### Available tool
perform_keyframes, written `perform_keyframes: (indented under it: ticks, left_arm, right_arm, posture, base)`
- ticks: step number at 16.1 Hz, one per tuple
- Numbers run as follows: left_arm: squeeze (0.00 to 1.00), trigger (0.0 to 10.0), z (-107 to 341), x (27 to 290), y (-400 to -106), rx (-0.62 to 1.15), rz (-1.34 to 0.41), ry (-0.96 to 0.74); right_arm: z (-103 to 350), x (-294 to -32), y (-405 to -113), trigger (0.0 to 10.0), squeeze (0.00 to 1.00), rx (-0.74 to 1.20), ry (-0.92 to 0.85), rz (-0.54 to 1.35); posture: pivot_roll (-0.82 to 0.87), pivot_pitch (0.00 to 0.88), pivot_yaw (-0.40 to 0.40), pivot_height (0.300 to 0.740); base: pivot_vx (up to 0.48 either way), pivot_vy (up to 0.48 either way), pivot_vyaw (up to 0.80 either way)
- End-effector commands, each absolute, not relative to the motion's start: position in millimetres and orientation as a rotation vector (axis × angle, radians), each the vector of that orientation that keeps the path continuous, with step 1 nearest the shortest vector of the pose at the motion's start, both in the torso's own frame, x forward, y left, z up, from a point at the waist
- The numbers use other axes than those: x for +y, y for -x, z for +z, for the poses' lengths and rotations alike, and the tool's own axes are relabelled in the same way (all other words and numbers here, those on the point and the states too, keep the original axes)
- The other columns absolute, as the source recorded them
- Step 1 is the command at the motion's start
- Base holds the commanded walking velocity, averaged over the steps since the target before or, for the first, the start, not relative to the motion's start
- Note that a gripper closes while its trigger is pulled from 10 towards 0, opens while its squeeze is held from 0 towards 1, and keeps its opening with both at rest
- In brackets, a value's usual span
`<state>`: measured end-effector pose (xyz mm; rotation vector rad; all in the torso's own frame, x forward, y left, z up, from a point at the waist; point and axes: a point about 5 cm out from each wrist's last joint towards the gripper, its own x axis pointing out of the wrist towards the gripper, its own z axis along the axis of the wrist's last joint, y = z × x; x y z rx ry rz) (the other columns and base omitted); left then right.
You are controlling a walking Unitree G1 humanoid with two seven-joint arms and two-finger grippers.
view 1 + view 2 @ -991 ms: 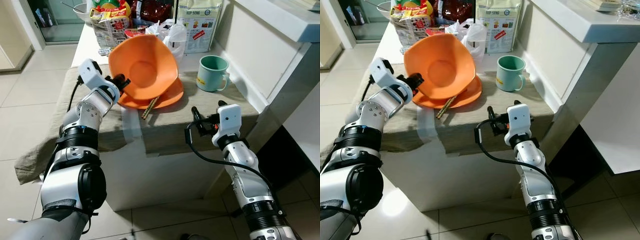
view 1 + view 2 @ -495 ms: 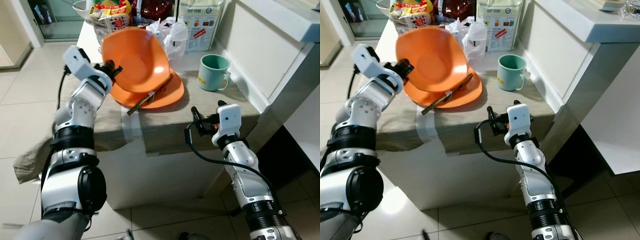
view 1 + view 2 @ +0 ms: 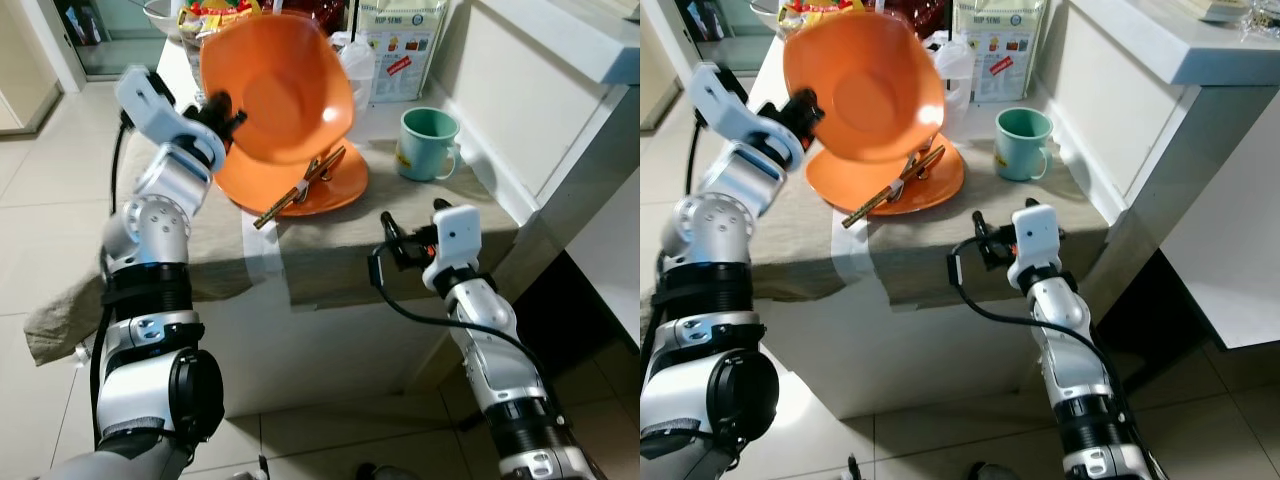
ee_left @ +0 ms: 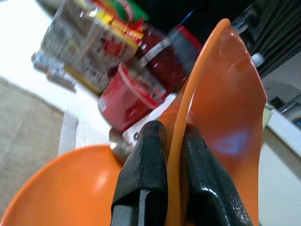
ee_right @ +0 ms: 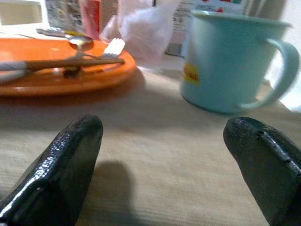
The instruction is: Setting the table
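Nearest the robot, the right pincer (image 3: 392, 238) hovers released over the cloth-covered worktop (image 3: 330, 250), short of the green mug (image 3: 425, 144). Left of the mug, an orange plate (image 3: 335, 185) carries chopsticks (image 3: 300, 188), their tips jutting over its near rim; a nudge could roll them off. Above the plate, the left pincer (image 4: 164, 179) is clenched on the thin rim of the orange bowl (image 3: 275, 85), tilted steeply. With so narrow a bite, the bowl may well pivot, slip, or swing into the food packets (image 3: 215, 25) behind it.

head eyes look down on the table (image 3: 330, 250); wrist cameras sit close above it.
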<state>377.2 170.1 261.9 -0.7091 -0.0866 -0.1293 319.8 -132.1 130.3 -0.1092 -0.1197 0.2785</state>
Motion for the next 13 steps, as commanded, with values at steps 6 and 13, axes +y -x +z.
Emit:
perform_keyframes:
  ticks: [6, 13]
  left_arm:
    - [0.00, 0.0, 268, 177, -348, -0.125, -0.165, 0.655]
    - [0.00, 0.0, 274, 184, -332, -0.157, -0.160, 0.632]
  right_arm:
    - [179, -122, -331, 10.0, 0.00, -0.232, 0.000, 0.348]
    - [210, -117, -344, 10.0, 0.00, -0.183, -0.352, 0.454]
  posture:
    - [-0.10, 0.028, 0.002, 0.740]
    - [-0.08, 0.021, -0.001, 0.740]
  base:
    - [0.000, 0.000, 0.00]
    - [0.000, 0.000, 0.00]
